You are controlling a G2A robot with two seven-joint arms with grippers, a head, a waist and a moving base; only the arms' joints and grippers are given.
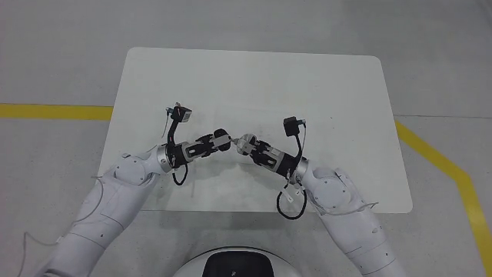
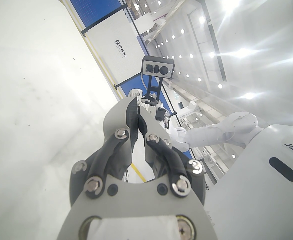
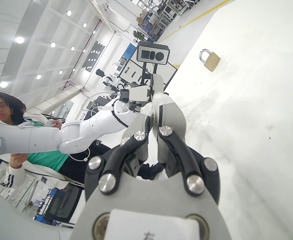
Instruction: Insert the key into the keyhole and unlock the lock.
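1. Your left gripper (image 2: 137, 116) and right gripper (image 3: 153, 118) face each other almost tip to tip above the table (image 1: 323, 85). Both are pinched narrow, and I cannot tell whether either holds the key.
2. Farther out, the padlock (image 3: 209, 60) lies on the table — well apart from both grippers, ungripped.
3. You seem to be readying the key. Next, one gripper needs to secure the padlock, keyhole facing the other.
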